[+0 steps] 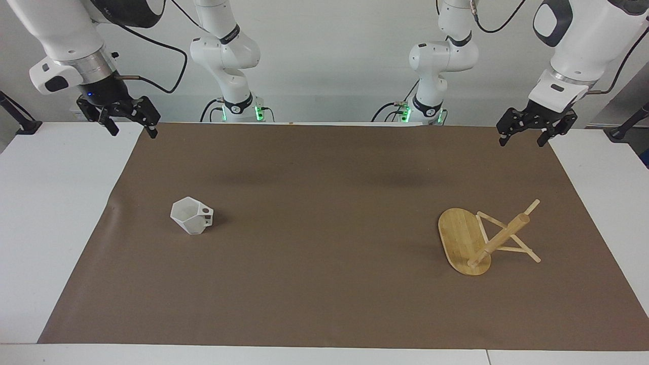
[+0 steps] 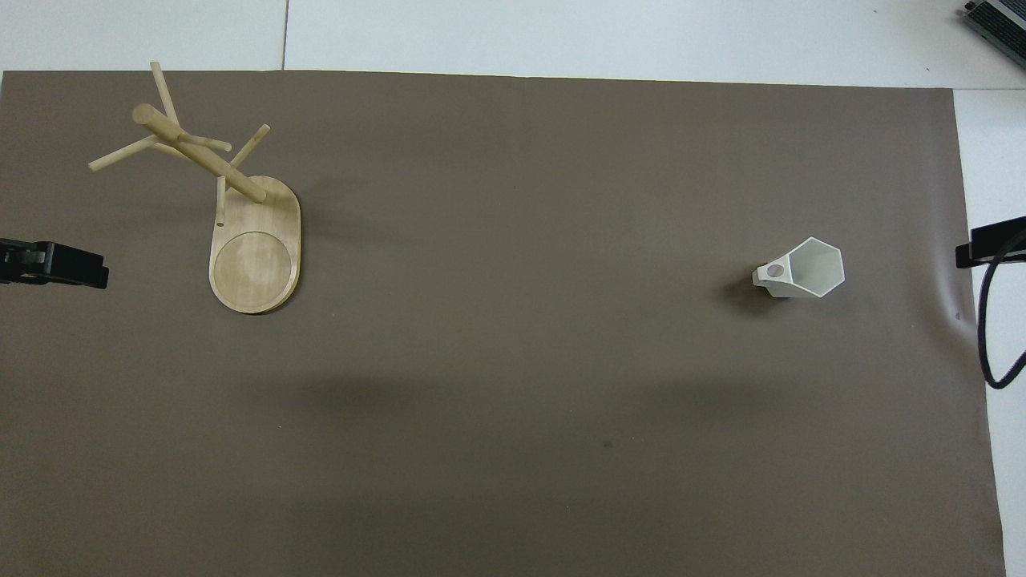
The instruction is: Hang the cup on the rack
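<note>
Both grippers, left (image 1: 523, 137) and right (image 1: 131, 123), hang open and empty above the mat's left and right edges, while the cup (image 1: 192, 215), probably light, rigid and slippery, stands toward the right arm's end, best pinched across its rim.

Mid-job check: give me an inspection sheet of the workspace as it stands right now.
Surface: brown mat on white table.
Job's things: cup upright toward the right arm's end; rack upright toward the left arm's end, pegs bare.
Clutter: black ribbed device at the table's far right corner.
Grippers: left gripper and right gripper open, empty, raised over the mat's left and right edges.
Cables: black cable along the right arm.
Surroundings: plain wall.
</note>
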{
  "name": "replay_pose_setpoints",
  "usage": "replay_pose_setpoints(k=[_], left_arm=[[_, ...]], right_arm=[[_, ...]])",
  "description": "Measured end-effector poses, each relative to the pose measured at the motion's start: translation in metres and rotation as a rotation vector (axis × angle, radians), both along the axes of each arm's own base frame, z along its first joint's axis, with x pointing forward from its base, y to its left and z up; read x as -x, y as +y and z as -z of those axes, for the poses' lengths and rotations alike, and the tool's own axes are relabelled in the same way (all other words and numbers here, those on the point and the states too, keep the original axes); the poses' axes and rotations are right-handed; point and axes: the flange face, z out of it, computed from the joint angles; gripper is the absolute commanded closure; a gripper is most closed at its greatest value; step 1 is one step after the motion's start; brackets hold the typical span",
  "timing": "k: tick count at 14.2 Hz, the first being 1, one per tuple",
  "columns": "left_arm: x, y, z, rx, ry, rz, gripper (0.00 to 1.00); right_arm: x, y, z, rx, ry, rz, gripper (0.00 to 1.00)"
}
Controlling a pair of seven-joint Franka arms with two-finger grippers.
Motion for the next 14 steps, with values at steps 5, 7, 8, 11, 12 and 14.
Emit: replay_pose_setpoints(k=[5,7,8,11,12,14], left_arm=[[0.001,-0.004,0.000,0.012,0.005,0.005,0.00],[0.001,-0.004,0.000,0.012,0.005,0.005,0.00],[0.001,-0.004,0.001,0.012,0.006,0.004,0.00],[0.001,0.003,0.001,0.013,0.007,-0.010,0.00],[0.001,0.006,0.001,0.013,0.007,-0.015,0.00],[0.001,0.009,0.001,0.013,0.007,-0.021,0.00]], right_arm=[[0.000,0.000,0.000,0.000,0.000,0.001,0.00],[0.000,-0.002,0.000,0.000,0.001,0.004,0.00],[0.000,-0.003,0.001,0.000,0.001,0.006,0.00],[0.002,-0.003,0.005,-0.003,0.019,0.007,0.00],[0.003,-0.003,0.008,-0.004,0.027,0.007,0.00],[0.004,-0.003,0.016,-0.006,0.035,0.007,0.00]])
